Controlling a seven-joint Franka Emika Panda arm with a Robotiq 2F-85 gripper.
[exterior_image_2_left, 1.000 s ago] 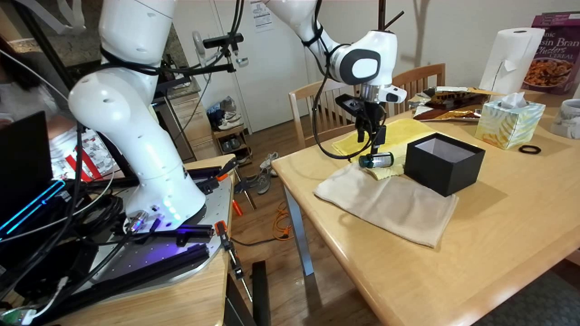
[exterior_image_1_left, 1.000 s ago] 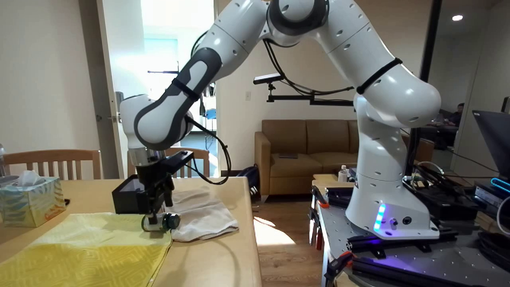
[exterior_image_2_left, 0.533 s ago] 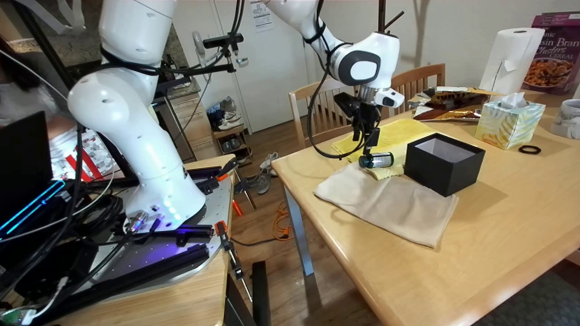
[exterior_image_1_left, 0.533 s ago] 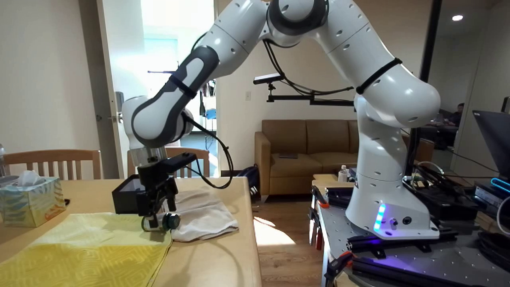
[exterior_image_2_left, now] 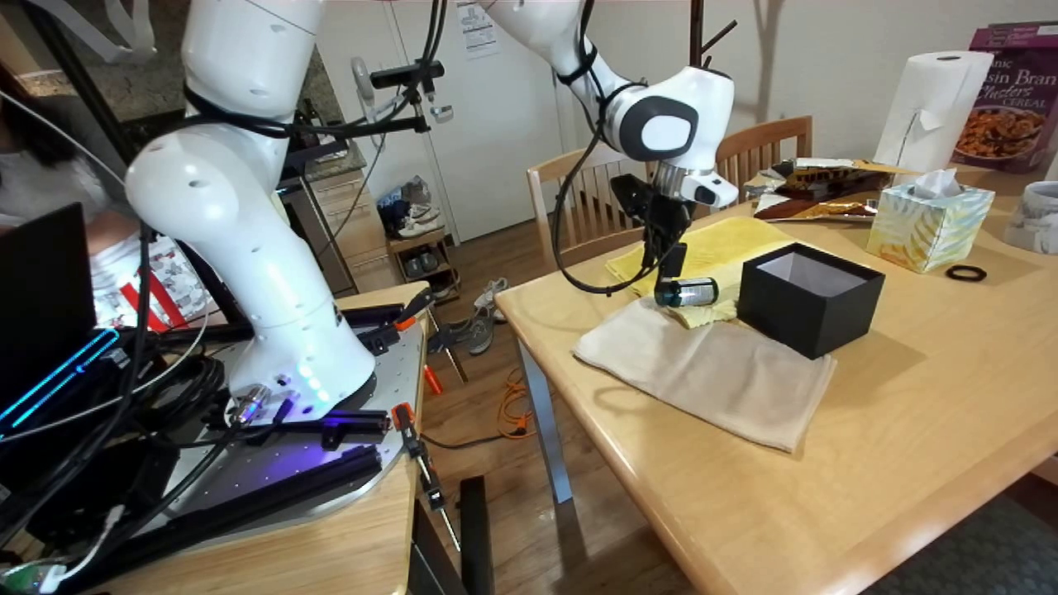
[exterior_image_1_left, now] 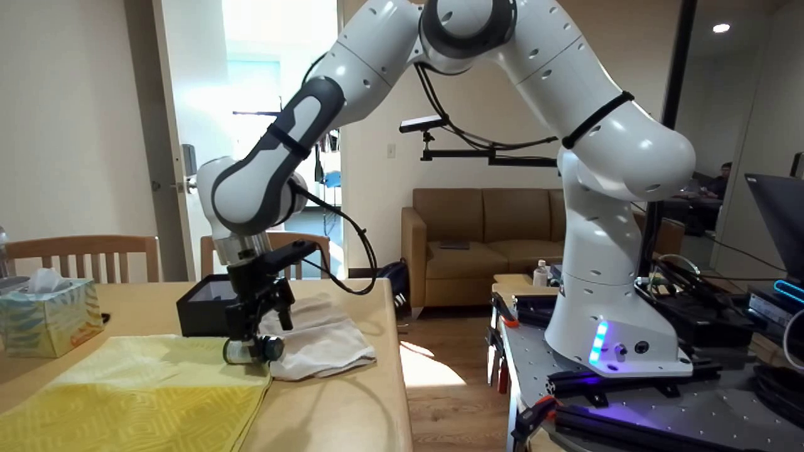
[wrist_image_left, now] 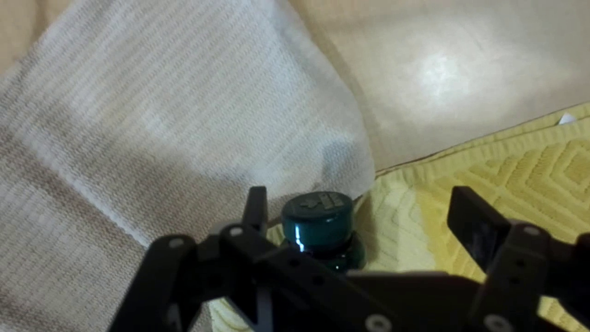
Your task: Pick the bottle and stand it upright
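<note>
Holds the fingers (wrist_image_left: 477, 226) of the Robotiq gripper (wrist_image_left: 359, 203) spread wide, clasping nothing. In the wrist view, straddles the capped dark green bottle (wrist_image_left: 320, 230), just beside it with the finger at nine o'clock and well apart with the finger at three. In both exterior views, meets the bottle's outline with one fingertip near the cap; cannot tell whether touching. As for the bottle, lies on its side on the edge of the yellow cloth (exterior_image_2_left: 736, 240), pointing its cap toward nine o'clock in an exterior view, with the beige cloth (exterior_image_2_left: 711, 372) toward six o'clock and the black box (exterior_image_2_left: 785, 312) near, at three.
</note>
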